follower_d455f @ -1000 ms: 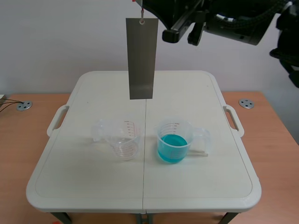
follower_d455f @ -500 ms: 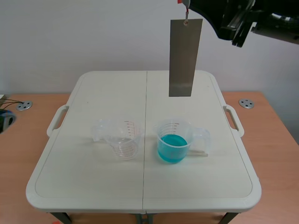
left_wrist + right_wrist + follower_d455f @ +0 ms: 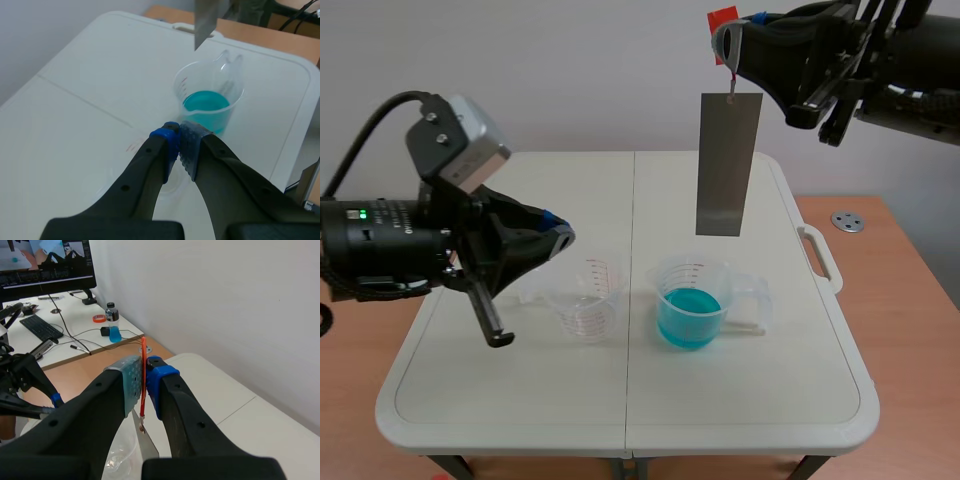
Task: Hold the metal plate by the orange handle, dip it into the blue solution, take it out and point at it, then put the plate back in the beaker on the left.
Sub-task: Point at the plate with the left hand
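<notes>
Overhead, the right hand [image 3: 145, 380] clamps the orange handle [image 3: 143, 352], a grip plain only from its wrist; the scene shows the flat grey plate [image 3: 728, 165] dangling in the air near the cup [image 3: 689, 305] of blue liquid. The left hand [image 3: 179, 140] is closed, empty.

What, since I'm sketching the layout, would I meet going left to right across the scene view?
Grey box on the left arm → empty clear beaker → beaker of blue solution → metal disc on the desk. The hanging metal plate is just above the beaker of blue solution, so it is left out.
</notes>
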